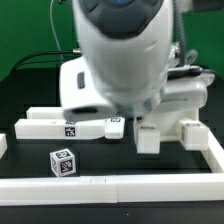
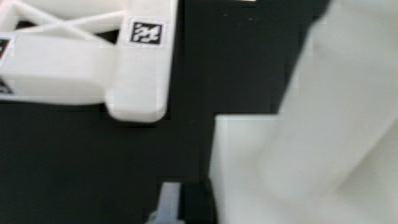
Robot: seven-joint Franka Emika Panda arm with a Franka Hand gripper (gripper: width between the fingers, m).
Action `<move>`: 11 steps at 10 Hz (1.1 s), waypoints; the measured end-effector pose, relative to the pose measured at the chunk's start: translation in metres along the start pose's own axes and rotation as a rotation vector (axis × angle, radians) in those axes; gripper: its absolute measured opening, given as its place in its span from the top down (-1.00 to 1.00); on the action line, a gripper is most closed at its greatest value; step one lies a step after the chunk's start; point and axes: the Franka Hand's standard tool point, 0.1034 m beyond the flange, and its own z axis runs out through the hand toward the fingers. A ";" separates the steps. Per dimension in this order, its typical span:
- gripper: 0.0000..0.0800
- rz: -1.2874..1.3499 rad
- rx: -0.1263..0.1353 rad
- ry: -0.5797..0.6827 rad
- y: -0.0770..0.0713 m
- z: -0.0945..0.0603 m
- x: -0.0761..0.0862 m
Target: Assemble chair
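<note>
Exterior only: arm (image 1: 125,50) fills centre; chair pieces (image 1: 190,95) on table (image 1: 110,165): bar (image 1: 65,127), cube (image 1: 63,161), block (image 1: 165,135).
Wrist only: gripper (image 2: 169,203) clenched over black table; tagged piece (image 2: 139,60), slab (image 2: 311,130) apart.

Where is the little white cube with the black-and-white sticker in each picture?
Exterior view: the cube sits alone on the black table, near the front and toward the exterior view's left, just in front of the long white bar.
Wrist view: the cube is not in it.
Shared landmark: the black table shows in both.
</note>
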 end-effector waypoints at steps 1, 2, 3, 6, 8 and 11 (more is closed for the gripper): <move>0.93 0.000 -0.001 0.011 -0.001 -0.001 -0.001; 0.93 0.001 0.000 0.009 0.000 0.000 -0.001; 0.93 0.002 0.000 0.006 0.000 0.002 0.000; 0.93 -0.039 -0.008 -0.010 -0.008 0.005 0.000; 0.93 -0.088 -0.007 -0.008 -0.011 0.008 0.001; 0.93 -0.081 -0.005 -0.013 -0.010 0.011 0.002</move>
